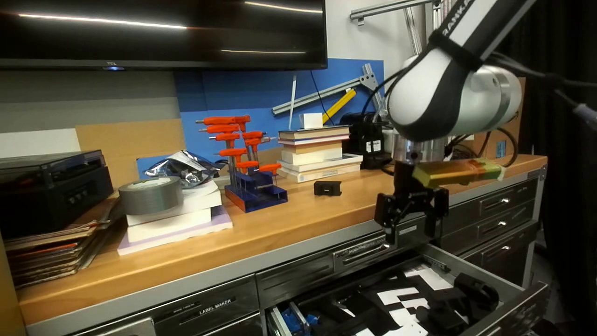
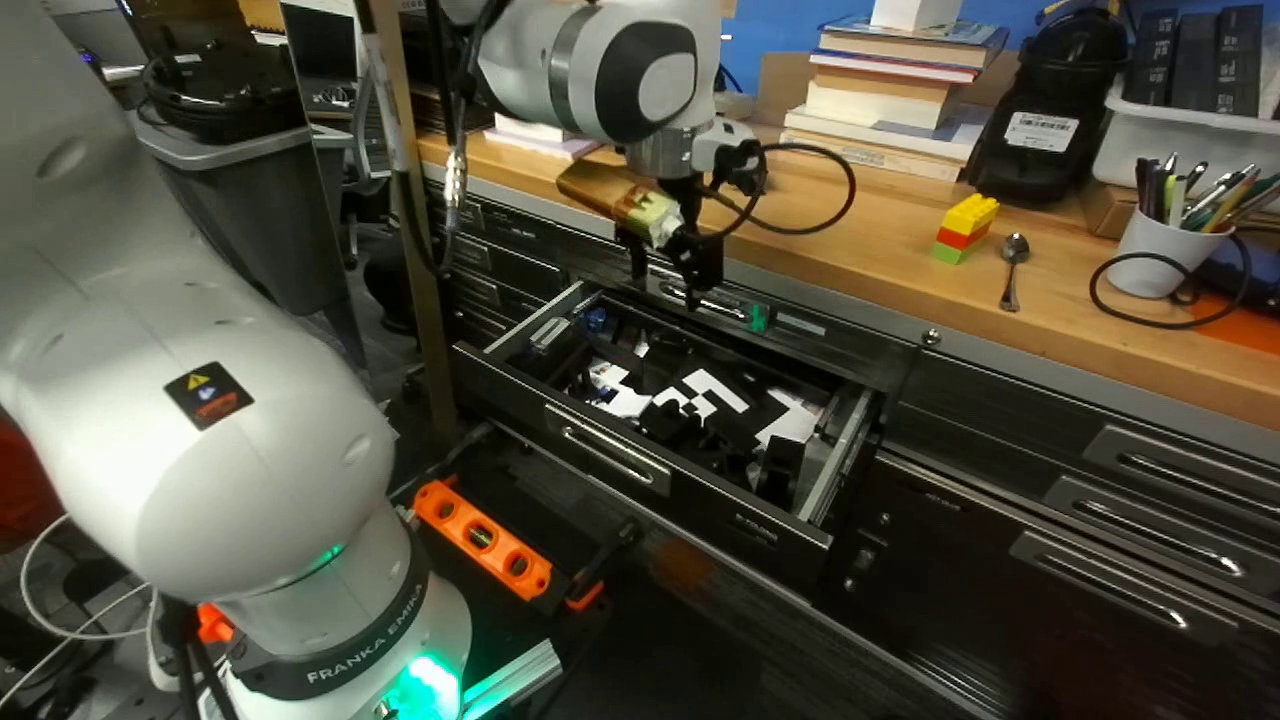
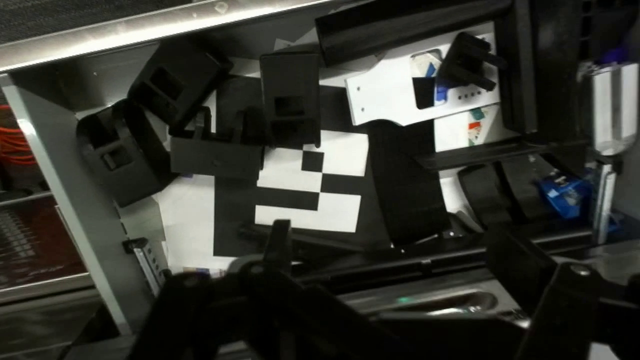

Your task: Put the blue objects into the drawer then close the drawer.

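— Nearest of all, the robot's white arm (image 2: 250, 470) looms on the left in an exterior view; past it, the drawer (image 2: 720, 505) stands pulled out below the workbench (image 2: 880, 240). Is the job finished?

— Not from where I stand. One black object (image 1: 328, 188), a chunky piece, sits on the workbench, on the near side of the book stack (image 1: 322, 154) and to the right of the rack of orange-handled tools (image 1: 259, 198).

— And its partner?

— Probably in the drawer. The wrist view shows several dark blocks (image 3: 290, 85) in there, most of them toward the left of that view, some overlapping a black-and-white sheet (image 3: 335, 212). Which one belongs to the task, I cannot tell.

— The gripper (image 1: 410, 233)?

— Released: in both exterior views it hangs above the drawer's far side, jaws wide apart, nothing between them.

— So the tally, in your judgement?

— About half: one piece likely stowed, one waiting on the workbench to be picked up and lowered in. Closing the drawer, plainly undone, is also left, and best kept until that last piece is inside.
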Robot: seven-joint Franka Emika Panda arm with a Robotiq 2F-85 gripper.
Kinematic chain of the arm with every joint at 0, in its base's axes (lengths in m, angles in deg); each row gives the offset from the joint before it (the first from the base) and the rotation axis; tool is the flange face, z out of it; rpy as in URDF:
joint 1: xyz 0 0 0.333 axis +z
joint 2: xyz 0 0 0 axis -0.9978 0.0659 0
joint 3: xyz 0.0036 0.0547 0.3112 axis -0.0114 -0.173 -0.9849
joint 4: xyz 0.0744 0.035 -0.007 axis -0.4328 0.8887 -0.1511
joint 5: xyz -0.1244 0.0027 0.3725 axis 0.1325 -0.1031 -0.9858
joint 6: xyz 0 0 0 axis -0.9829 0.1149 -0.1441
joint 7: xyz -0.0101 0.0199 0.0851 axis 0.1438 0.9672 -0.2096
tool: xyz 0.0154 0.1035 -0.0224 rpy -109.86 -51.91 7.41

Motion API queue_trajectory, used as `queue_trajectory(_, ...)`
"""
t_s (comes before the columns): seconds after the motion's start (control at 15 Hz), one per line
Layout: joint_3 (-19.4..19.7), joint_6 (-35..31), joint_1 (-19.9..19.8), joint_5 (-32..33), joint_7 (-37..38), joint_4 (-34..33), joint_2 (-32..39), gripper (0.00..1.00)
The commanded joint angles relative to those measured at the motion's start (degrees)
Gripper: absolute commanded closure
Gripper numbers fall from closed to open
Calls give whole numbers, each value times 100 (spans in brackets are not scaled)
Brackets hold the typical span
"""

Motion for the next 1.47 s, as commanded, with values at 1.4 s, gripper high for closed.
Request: queue_trajectory(1.4,-108,500,306,1343,3237,-3818,1993,0)
